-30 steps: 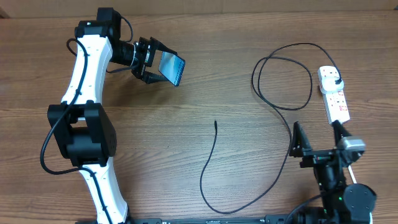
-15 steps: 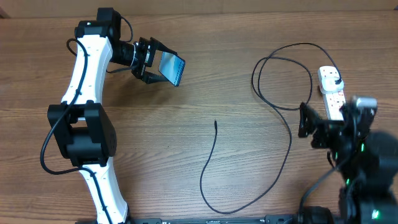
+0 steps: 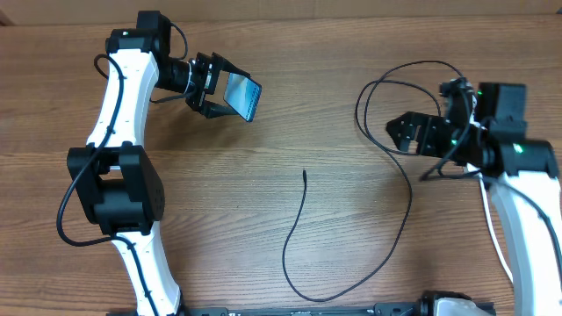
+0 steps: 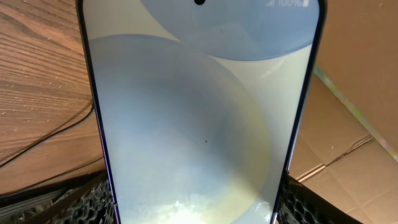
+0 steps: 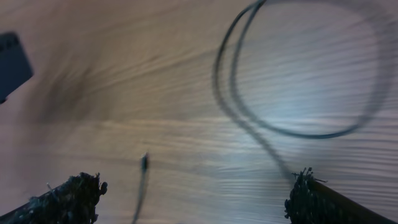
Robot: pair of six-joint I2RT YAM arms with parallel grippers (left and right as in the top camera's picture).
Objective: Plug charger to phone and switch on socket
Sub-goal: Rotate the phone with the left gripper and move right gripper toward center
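My left gripper [image 3: 213, 86] is shut on the phone [image 3: 243, 95] and holds it tilted above the table at the back left. The phone's pale screen [image 4: 199, 112] fills the left wrist view, between my fingers [image 4: 193, 214]. The charger is a thin black cable with a loop [image 3: 399, 105] at the right and its tip [image 3: 304, 174] lying mid-table. My right gripper [image 3: 407, 132] is open and empty above the loop's lower edge, pointing left. The blurred right wrist view shows the open fingers [image 5: 189, 199], the loop [image 5: 298, 81] and the tip [image 5: 143, 163]. The socket is mostly hidden under my right arm.
The cable's long slack [image 3: 351, 285] curves across the front of the wooden table. Cardboard [image 4: 348, 124] shows behind the phone in the left wrist view. My right arm [image 3: 527, 202] covers the right edge of the table.
My right arm has swung back and a little to the left, over the socket, its gripper now pointing left at the cable loop. The left arm and phone have not moved.
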